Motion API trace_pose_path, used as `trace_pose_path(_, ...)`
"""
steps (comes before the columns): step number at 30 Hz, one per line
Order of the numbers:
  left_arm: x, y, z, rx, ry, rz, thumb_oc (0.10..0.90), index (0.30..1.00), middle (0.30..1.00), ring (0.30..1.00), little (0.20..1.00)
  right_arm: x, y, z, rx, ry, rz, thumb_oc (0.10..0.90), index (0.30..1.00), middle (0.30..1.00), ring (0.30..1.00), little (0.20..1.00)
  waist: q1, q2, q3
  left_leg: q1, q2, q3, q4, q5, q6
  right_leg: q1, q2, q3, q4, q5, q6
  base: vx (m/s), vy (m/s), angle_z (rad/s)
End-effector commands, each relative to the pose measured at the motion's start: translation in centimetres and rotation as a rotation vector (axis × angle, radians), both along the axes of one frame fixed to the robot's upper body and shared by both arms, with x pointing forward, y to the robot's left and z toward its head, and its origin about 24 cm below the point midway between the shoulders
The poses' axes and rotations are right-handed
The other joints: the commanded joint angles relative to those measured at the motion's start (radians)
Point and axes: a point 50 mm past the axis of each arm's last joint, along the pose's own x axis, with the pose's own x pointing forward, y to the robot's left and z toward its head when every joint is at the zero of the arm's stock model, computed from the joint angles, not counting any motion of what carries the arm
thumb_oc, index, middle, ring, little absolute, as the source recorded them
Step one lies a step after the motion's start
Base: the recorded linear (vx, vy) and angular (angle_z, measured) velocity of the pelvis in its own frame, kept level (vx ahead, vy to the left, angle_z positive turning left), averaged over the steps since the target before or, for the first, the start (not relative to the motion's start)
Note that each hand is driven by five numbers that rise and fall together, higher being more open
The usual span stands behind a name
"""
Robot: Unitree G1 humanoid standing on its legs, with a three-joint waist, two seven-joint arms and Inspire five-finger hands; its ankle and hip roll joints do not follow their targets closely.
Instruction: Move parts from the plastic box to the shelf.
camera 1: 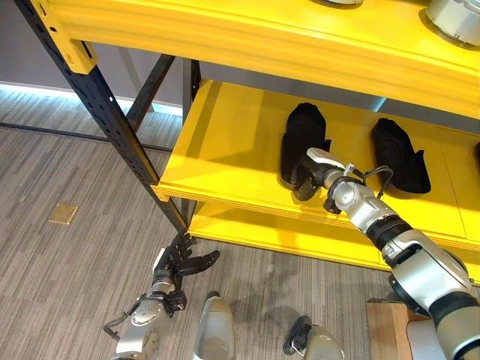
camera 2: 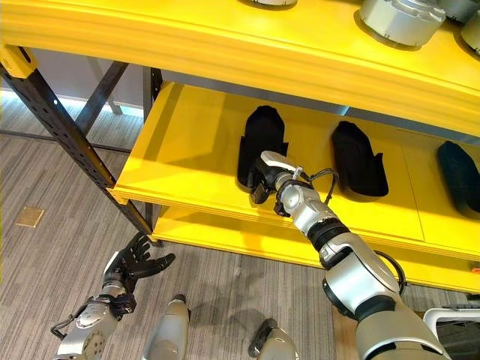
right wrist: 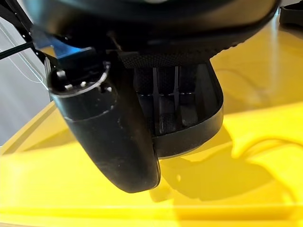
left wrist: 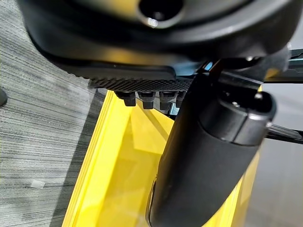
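A black moulded part [camera 2: 262, 144] is lying on the middle shelf board [camera 2: 187, 157], with the right hand [camera 2: 264, 180] at its near end — fingers curled round it in the right wrist view, so placement is judged under way, not released. Two more black parts [camera 2: 358, 160] [camera 2: 459, 175] are already sitting further right on the same board; grey round parts [camera 2: 400, 18] are occupying the top shelf [camera 2: 225, 37]. The left hand [camera 2: 135, 264] is hanging relaxed, fingers spread, high over the floor.
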Motion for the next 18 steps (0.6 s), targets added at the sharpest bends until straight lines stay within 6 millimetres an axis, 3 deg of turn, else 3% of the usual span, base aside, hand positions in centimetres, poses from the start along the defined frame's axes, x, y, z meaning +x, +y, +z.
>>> trace_pose_path(1, 1.7, 0.0, 4.1, 0.033, -0.227, -0.069, 0.900, 1.000, 1.000, 1.000, 1.000, 1.5, -0.8, 8.9, -0.027, -0.296, -0.023, 0.400, 0.300, 0.300, 0.300, 0.300, 0.003, -0.002, -0.035, 0.030, -0.006, 0.005, -0.016, 0.003, 0.036, 0.024, 0.018, 0.102, 0.035, 0.025, 0.022, 0.00, 0.000, 0.00)
trace_pose_path(18, 1.9, -0.1, 4.4, 0.040, -0.237, -0.075, 0.900, 1.000, 1.000, 1.000, 1.000, 1.4, -2.6, 10.6, -0.052, -0.342, -0.067, 0.400, 0.300, 0.300, 0.300, 0.300, 0.003, 0.001, -0.008, 0.027, -0.006, -0.005, -0.015, 0.002, 0.038, 0.012, 0.013, 0.095, 0.061, 0.014, 0.021, 0.00, -0.004, 0.00)
